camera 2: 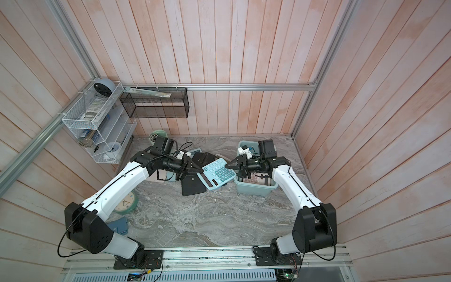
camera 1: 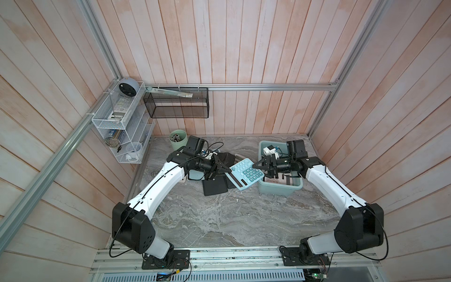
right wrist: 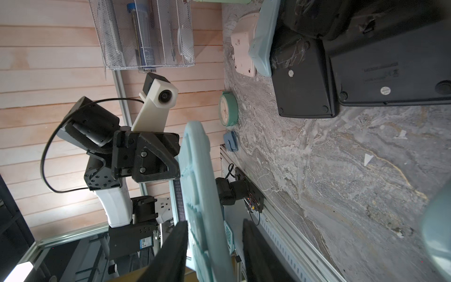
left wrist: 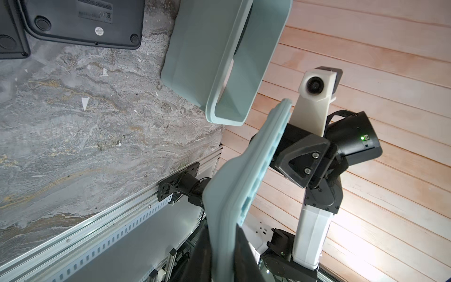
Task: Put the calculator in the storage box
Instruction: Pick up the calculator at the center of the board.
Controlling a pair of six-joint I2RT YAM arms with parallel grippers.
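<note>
Light blue desk calculator (camera 1: 246, 173) is up off the marble tabletop (camera 1: 219, 214), keys facing up, display end toward the front rail, slung between the two arms in both top views. Left gripper (camera 1: 225, 168) clamped tight on the calculator's left edge. In the left wrist view the case (left wrist: 234, 195) runs edge-on out from between its fingers. Right gripper (camera 1: 255, 166) is at the opposite edge. The right wrist view shows its jaws straddling the case (right wrist: 200, 195), one finger (right wrist: 170, 256) against it and a sliver of gap at the other finger, so not yet pinched. Teal storage box (camera 1: 280, 189) sits on the table just right of the calculator, whose right corner is near the box's left rim, not inside. A pale calculator (camera 1: 278, 182) already lies in the box. Black calculators (camera 1: 214, 186) lie face down on the table below the left gripper. Mint-green cup (camera 1: 178, 140) is at the back left.
</note>
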